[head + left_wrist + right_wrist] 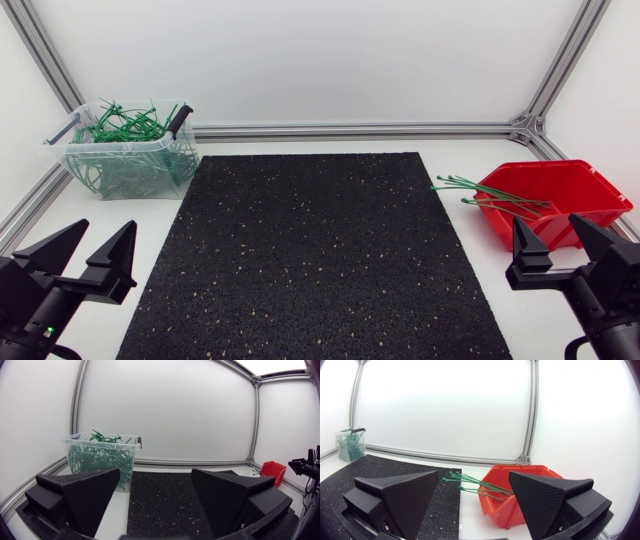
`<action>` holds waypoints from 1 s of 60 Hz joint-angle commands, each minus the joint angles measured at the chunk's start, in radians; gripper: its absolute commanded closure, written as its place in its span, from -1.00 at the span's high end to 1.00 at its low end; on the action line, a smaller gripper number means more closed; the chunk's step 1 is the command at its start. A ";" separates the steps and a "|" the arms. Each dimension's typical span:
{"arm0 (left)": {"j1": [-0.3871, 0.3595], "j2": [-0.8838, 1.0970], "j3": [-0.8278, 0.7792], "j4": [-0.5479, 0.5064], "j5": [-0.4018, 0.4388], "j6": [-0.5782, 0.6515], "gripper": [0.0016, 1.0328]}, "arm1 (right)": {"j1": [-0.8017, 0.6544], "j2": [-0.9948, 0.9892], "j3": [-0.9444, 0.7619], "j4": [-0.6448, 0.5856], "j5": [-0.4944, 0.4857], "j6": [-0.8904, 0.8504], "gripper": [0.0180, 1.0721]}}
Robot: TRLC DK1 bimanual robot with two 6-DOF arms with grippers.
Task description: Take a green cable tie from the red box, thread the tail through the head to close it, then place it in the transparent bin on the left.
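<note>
Ahead of left claw (156, 473), transparent bin (100, 462), seemingly full

White panels (300, 60) in aluminium framing (350, 130) surround a table (460, 160) with black speckled mat (310, 250).

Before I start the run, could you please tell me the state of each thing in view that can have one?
left gripper: open, empty.
right gripper: open, empty.
red box: upright, open-topped, holding ties.
straight cable ties: unclosed, heads poking out over the box's edge.
transparent bin: upright, open-topped, well filled.
tangled cable ties: curled, heaped above the bin's rim.
</note>
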 commanded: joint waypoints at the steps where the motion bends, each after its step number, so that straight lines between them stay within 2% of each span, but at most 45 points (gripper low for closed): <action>1: -0.006 -0.006 -0.044 -0.002 -0.005 -0.012 0.92 | 0.008 -0.011 -0.022 0.004 -0.008 0.009 0.93; 25: -0.001 -0.006 -0.044 -0.002 -0.005 -0.012 0.92 | 0.007 -0.011 -0.021 0.035 -0.001 0.009 0.93; 35: -0.005 -0.006 -0.044 -0.002 -0.005 -0.012 0.92 | 0.005 -0.004 0.045 0.030 0.005 0.007 0.93; 44: -0.006 -0.006 -0.044 -0.002 -0.005 -0.012 0.92 | 0.004 0.090 0.172 -0.005 0.006 0.006 0.93; 54: -0.005 -0.006 -0.044 -0.004 -0.005 -0.012 0.92 | -0.029 0.303 0.390 -0.022 0.003 -0.008 0.93; 60: -0.001 -0.006 -0.044 -0.004 -0.005 -0.012 0.92 | -0.036 0.417 0.524 -0.085 0.000 -0.011 0.93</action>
